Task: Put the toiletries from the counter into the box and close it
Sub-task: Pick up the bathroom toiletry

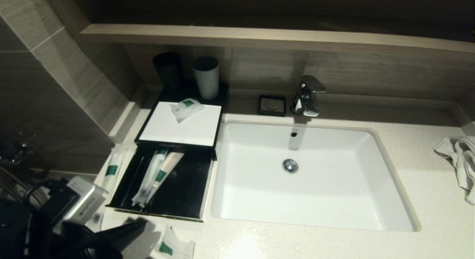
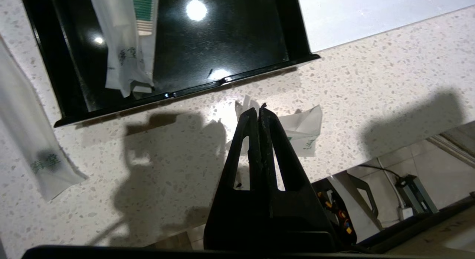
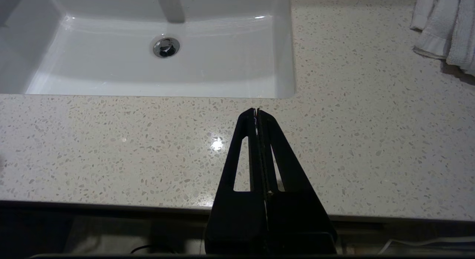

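Note:
A black box (image 1: 217,103) with a white top stands left of the sink, and its black drawer (image 1: 185,199) is pulled open toward me. Two long white packets (image 1: 157,175) lie in the drawer, also seen in the left wrist view (image 2: 124,47). A small sachet (image 1: 186,107) lies on the box top. One long packet (image 1: 111,170) lies on the counter left of the drawer. A folded sachet (image 1: 171,247) lies in front of the drawer. My left gripper (image 1: 143,222) is shut and empty, just above that sachet (image 2: 304,129). My right gripper (image 3: 256,110) is shut and empty over the counter's front edge.
The white sink (image 1: 237,129) fills the middle, with a chrome tap (image 1: 307,95) behind it. A black cup (image 1: 167,71) and a grey cup (image 1: 206,77) stand on the back part of the box. A soap dish (image 1: 272,105) sits by the tap. A white towel (image 1: 462,158) lies at the far right.

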